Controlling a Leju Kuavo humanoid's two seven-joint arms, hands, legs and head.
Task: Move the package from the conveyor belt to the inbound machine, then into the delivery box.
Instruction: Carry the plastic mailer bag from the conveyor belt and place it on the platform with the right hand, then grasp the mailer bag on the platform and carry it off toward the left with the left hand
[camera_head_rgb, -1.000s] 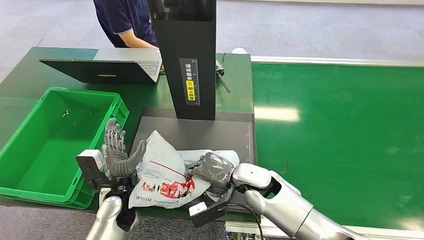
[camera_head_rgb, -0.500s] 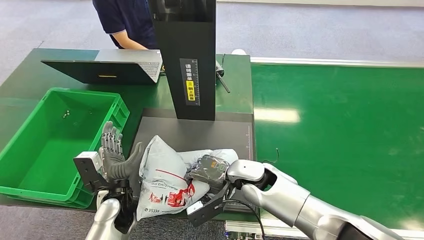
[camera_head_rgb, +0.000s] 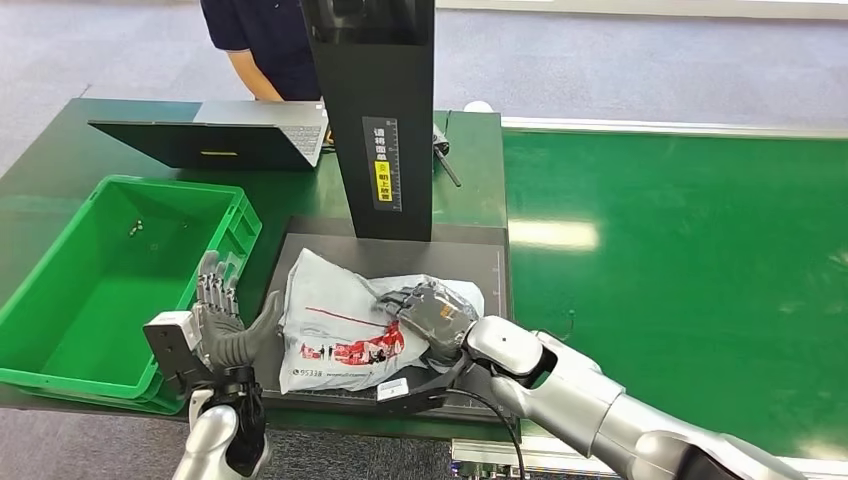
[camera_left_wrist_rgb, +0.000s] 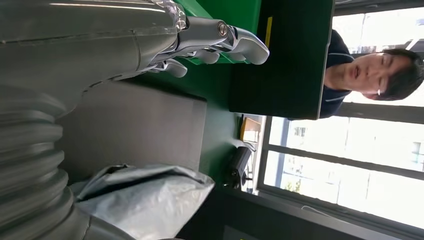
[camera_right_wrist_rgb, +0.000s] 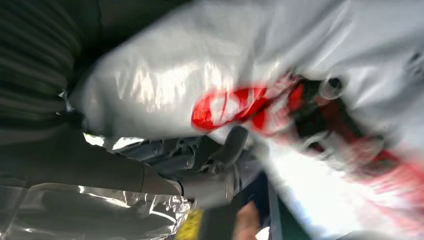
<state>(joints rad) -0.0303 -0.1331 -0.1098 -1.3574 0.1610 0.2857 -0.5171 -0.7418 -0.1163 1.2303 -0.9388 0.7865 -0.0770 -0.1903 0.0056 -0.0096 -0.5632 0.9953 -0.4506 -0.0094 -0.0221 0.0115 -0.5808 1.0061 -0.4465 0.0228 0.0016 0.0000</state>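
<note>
The package (camera_head_rgb: 335, 325), a grey-white plastic mailer with red print, lies flat on the dark plate (camera_head_rgb: 470, 255) of the inbound machine. My right hand (camera_head_rgb: 432, 312) lies over its right part, fingers across the top, and grips the film. The right wrist view shows the blurred package (camera_right_wrist_rgb: 200, 65) bunched against my dark fingers (camera_right_wrist_rgb: 220, 150). My left hand (camera_head_rgb: 225, 325) stands upright at the package's left edge, fingers apart, with the thumb at the bag's side. In the left wrist view the package (camera_left_wrist_rgb: 145, 200) sits by the palm and the fingers (camera_left_wrist_rgb: 215, 40) hold nothing.
The green delivery box (camera_head_rgb: 60, 330) stands left of the plate, close to my left hand. The machine's black column (camera_head_rgb: 380, 120) rises behind the plate. An open laptop (camera_head_rgb: 210, 140) and a person (camera_head_rgb: 260, 40) are at the back. The green conveyor belt (camera_head_rgb: 680, 260) runs on the right.
The package has gone from tilted up at the plate's front edge to lying flat further onto the plate. My right hand moved forward with it. My left hand sank slightly.
</note>
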